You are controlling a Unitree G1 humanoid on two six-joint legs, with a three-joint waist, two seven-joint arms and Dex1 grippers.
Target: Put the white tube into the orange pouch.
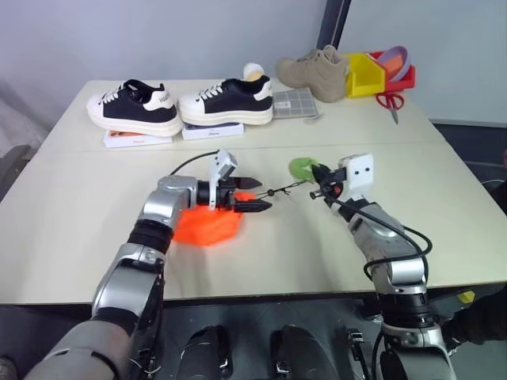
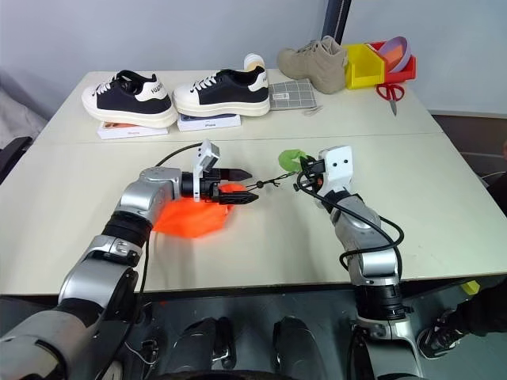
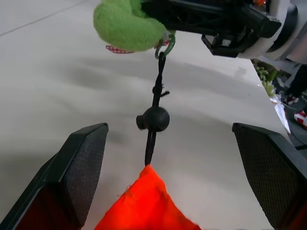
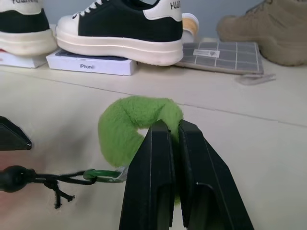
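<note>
The orange pouch (image 1: 204, 228) lies on the table in front of me. My left gripper (image 1: 260, 195) stands open just above its right end, fingers level and pointing right. The pouch's black cord with a round bead (image 3: 153, 118) runs out between those fingers. The cord ends at a fuzzy green tag (image 1: 301, 167). My right gripper (image 4: 168, 125) is shut on that tag and holds it a little above the table, so the cord is stretched between pouch and tag. The white tube is behind the right-hand sneaker.
At the back of the table two black-and-white sneakers (image 1: 135, 105) (image 1: 226, 100) rest on flat boxes. A tan boot (image 1: 313, 71), a grey gridded pad (image 1: 293, 103), a yellow bin (image 1: 363, 73) and red scissors (image 1: 390, 101) sit at the back right.
</note>
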